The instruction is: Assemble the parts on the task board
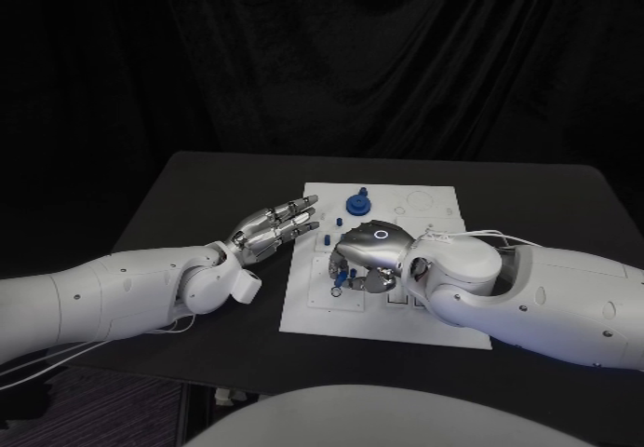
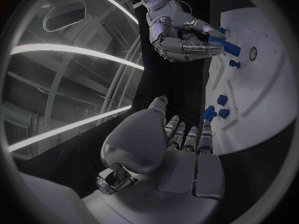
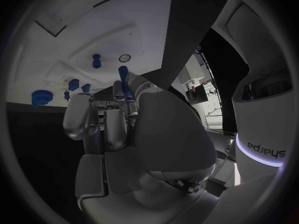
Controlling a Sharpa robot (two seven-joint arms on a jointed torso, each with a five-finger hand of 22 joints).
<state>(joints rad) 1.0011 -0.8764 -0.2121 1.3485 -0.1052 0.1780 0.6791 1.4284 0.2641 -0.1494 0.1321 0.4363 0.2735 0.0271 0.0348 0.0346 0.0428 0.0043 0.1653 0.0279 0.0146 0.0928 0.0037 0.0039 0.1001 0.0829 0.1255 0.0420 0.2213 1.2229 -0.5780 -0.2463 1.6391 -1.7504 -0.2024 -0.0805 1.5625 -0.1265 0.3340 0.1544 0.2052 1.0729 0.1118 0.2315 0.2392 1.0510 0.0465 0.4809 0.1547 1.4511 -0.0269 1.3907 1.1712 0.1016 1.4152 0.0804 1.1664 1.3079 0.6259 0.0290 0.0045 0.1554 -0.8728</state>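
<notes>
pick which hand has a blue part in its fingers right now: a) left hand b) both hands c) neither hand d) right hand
d: the right hand grips a blue part over the task board, while the left hand lies flat with its fingers apart and holds nothing.

The right hand [image 1: 365, 253] hangs low over the middle of the white task board [image 1: 430, 321], its fingers curled downward around a small blue part [image 1: 341, 278] beneath them. Beyond this hand, near the board's far edge, a round blue part [image 1: 357, 203] lies flat. The left hand [image 1: 274, 226] hovers at the far part of the board's left edge over the black tabletop [image 1: 188, 200], fingers extended and apart, empty, pointing toward the right hand.
</notes>
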